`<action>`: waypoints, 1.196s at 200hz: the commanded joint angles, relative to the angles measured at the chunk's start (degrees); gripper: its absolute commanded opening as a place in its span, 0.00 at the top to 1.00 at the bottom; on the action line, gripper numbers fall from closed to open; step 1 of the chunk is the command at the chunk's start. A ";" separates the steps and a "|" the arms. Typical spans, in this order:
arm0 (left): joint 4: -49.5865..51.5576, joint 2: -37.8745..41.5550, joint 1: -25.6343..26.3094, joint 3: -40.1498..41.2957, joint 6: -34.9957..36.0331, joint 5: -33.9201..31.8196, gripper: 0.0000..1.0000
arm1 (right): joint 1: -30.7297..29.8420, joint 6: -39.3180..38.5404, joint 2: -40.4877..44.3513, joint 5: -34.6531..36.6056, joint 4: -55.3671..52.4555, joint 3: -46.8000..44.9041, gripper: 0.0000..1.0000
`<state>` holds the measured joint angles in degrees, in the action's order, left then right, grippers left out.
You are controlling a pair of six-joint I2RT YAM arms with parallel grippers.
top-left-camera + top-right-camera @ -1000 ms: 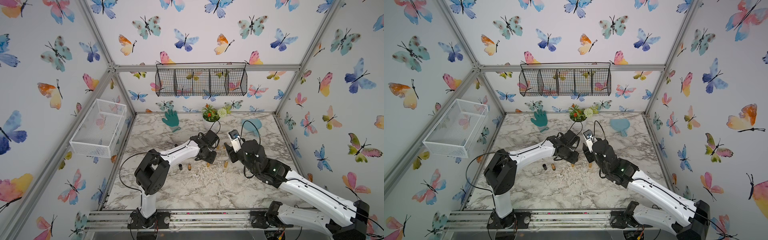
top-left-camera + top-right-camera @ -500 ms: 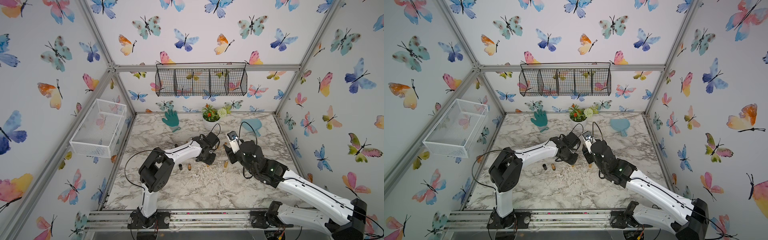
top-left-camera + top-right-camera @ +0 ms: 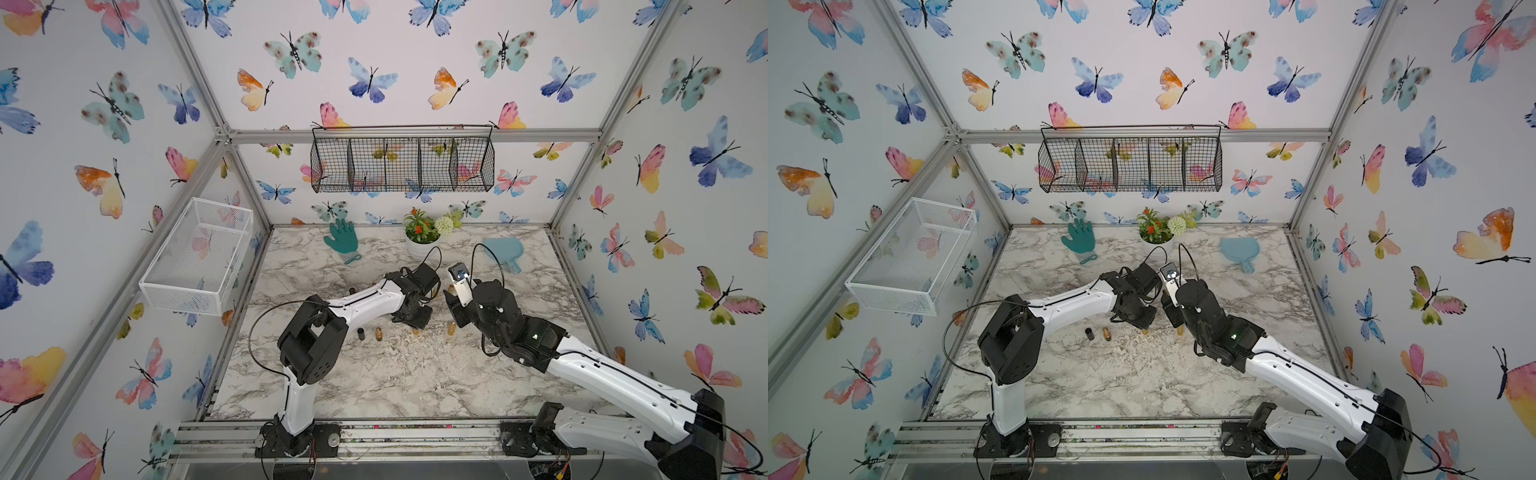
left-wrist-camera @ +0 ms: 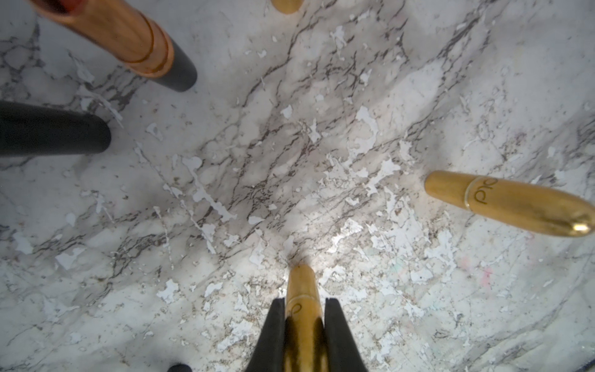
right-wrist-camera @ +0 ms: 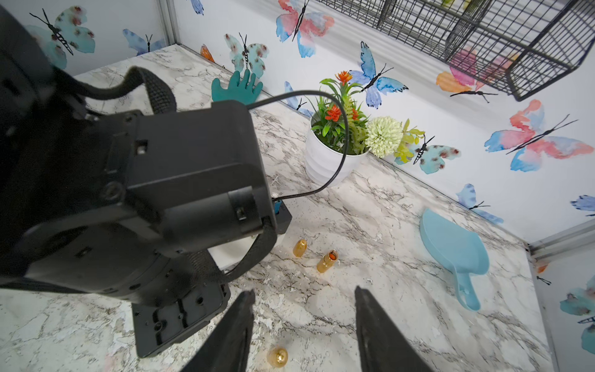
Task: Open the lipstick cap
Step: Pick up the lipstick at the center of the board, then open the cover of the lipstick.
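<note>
Grip: left jaws clamping shut on gold lipstick, tube standing upright on tabletop near middle. Grip sitting above seam line, apparently on cap half. Right jaws hanging part open, holding nothing, well above them. Step likely: securing tube before cap pull. Advice: lifting tube clear first, giving right jaws room for short base; pinching base squarely below seam; pulling straight along axis, no bending; steering clear of neighbouring gold lipstick standing near.
</note>
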<state>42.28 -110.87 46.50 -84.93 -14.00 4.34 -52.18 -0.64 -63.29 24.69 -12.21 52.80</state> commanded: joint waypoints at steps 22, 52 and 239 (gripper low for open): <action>4.17 11.10 -6.82 0.76 -0.82 12.10 1.00 | 4.90 0.19 -4.00 -17.56 1.50 -0.05 0.47; 4.41 15.80 -13.53 2.30 -1.18 22.51 1.00 | 6.57 -1.56 -10.67 -30.39 4.85 1.24 0.44; -0.08 23.91 -26.72 12.15 -0.86 38.45 1.00 | 6.63 -8.41 -34.70 -55.79 0.45 17.74 0.47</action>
<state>42.46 -88.07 20.21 -72.16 -15.66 40.40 -45.41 -7.75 -96.51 -27.59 -8.86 69.23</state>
